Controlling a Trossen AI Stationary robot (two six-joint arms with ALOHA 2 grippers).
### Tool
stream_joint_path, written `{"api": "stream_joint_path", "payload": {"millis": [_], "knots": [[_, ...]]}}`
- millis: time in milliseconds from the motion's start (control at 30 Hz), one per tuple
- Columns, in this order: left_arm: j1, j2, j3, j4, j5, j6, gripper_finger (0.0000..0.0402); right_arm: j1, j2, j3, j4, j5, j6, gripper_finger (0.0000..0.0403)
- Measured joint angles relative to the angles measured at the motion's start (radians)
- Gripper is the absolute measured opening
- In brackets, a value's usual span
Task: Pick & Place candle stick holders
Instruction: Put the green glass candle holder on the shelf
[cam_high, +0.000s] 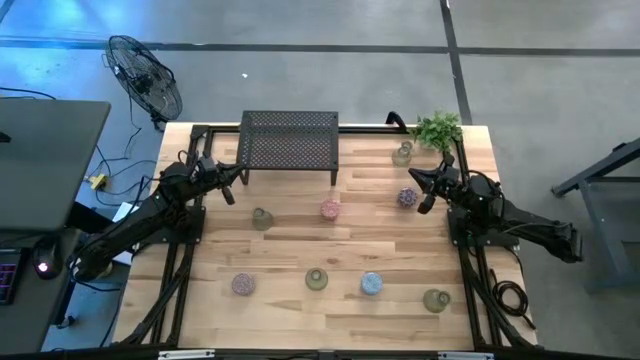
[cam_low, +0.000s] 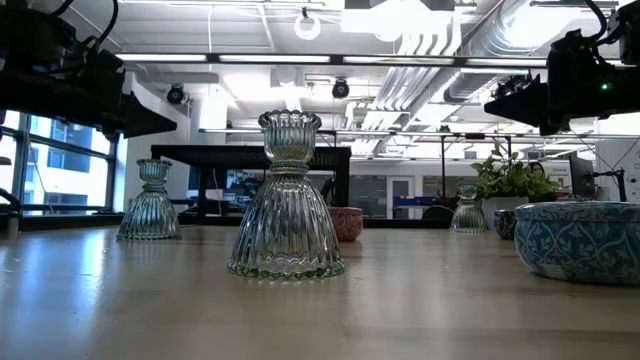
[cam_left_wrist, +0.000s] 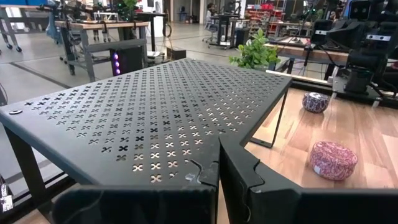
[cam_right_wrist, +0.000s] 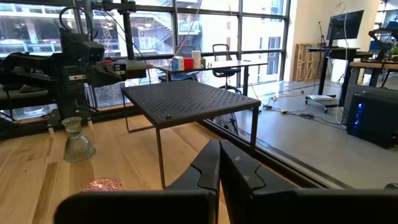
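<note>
The black mesh rack (cam_high: 290, 141) stands at the table's (cam_high: 300, 245) far edge and serves as landmark. The left gripper (cam_high: 228, 190) hovers just off the rack's left front leg, its arm folded low along the table's left side, fingers (cam_left_wrist: 239, 171) pressed together on nothing. The right gripper (cam_high: 426, 193) hangs well to the rack's right, near the potted plant (cam_high: 437, 129), arm bent along the table's right side, fingers (cam_right_wrist: 208, 165) likewise clenched and empty.

The candle stick holders are spread over the wood. A pink holder (cam_high: 330, 209) sits just in front of the rack, a clear holder (cam_high: 261, 218) in front of its left leg. A purple holder (cam_high: 407, 197) lies to the rack's right, beside the right gripper, and another clear one (cam_high: 402, 153) stands by the plant. Four more line the near side, well apart from the rack: mauve (cam_high: 243, 285), clear-greenish (cam_high: 316, 279), blue (cam_high: 371, 284) and greenish (cam_high: 436, 299).
</note>
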Motion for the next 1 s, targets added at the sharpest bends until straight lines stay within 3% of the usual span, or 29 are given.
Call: {"api": "stream_joint_path", "payload": {"millis": [800, 1000], "knots": [[0.0, -0.005, 0.0, -0.002, -0.001, 0.0, 0.0, 0.0, 0.0, 0.0, 0.091, 0.039, 0.006, 0.0], [0.0, -0.005, 0.0, -0.003, -0.001, 0.0, 0.0, 0.0, 0.0, 0.0, 0.108, 0.029, 0.114, 0.0]]}}
